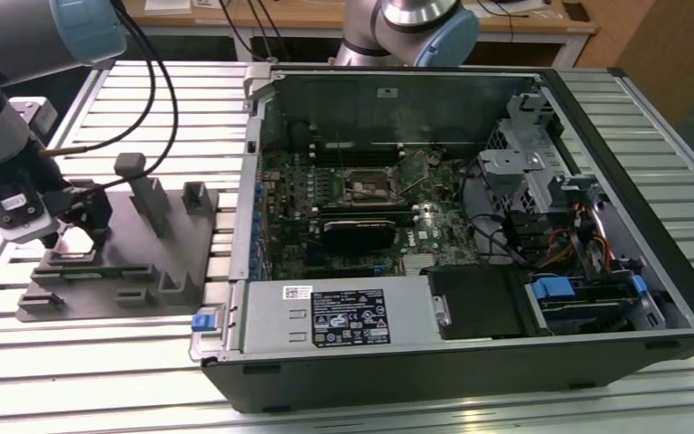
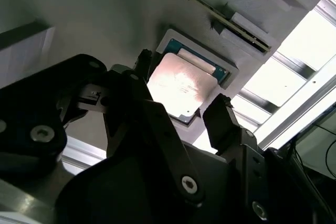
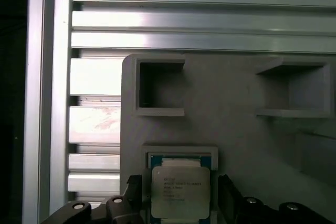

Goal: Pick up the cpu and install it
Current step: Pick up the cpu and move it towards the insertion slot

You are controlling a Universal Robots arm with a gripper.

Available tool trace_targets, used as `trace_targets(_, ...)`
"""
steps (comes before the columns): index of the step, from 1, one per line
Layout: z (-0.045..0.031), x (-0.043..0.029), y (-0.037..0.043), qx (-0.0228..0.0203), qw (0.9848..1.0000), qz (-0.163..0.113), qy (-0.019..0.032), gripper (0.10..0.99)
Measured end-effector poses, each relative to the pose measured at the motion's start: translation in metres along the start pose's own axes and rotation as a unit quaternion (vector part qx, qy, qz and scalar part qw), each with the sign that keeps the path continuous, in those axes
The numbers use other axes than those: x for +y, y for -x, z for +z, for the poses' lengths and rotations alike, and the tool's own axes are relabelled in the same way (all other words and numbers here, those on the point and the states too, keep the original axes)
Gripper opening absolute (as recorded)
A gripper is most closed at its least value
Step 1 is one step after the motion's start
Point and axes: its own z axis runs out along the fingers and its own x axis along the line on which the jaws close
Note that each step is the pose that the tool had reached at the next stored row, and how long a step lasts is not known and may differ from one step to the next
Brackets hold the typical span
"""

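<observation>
**A:** What sits closest to you right now?

**B:** My own fingers [image 2: 220, 119], black and close in the second wrist view, one on each side of the cpu [image 2: 181, 85]. My gripper [image 2: 182, 80] is spread apart. I can see a gap between each finger and the chip's edge, so I am holding nothing.

**A:** And the chip itself?

**B:** It lies flat, silver face up, in a shallow square pocket [image 3: 210, 153] of the grey tray [image 3: 236, 129]. It has not been lifted. In the exterior view my gripper [image 1: 72, 242] hangs low over the tray's end toward the exterior view's left. That is well apart from the open computer case [image 1: 468, 362] on the slatted table [image 1: 106, 362].

**A:** So which step is this?

**B:** The pick, I judge, at the point of lining up. I straddle the chip but have not closed on it. The install has not begun, and the socket [image 1: 365, 185] on the board looks bare from here, as far as I can make out.

**A:** What does the grasp ask of you?

**B:** Squareness, I think. The pads should meet two opposite edges together and low enough to catch the thin body. They must also clear the pocket's rim (it hugs the chip closely). The force should be gentle, and any lift straight up, so the chip doesn't tilt or scrape.
</observation>
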Motion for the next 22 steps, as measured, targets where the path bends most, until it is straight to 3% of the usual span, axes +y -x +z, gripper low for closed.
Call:
trace_targets(6, 0.0003, 0.0003, -0.0016, 0.0000, 1.0000, -0.002, -0.0002, 0.667)
trace_targets(7, 0.0002, 0.0003, -0.0017, 0.0000, 1.0000, -0.002, -0.0004, 0.600)
trace_targets(22, 0.0004, 0.0003, 0.0021, -0.0004, 1.0000, 0.007, -0.0014, 0.600)
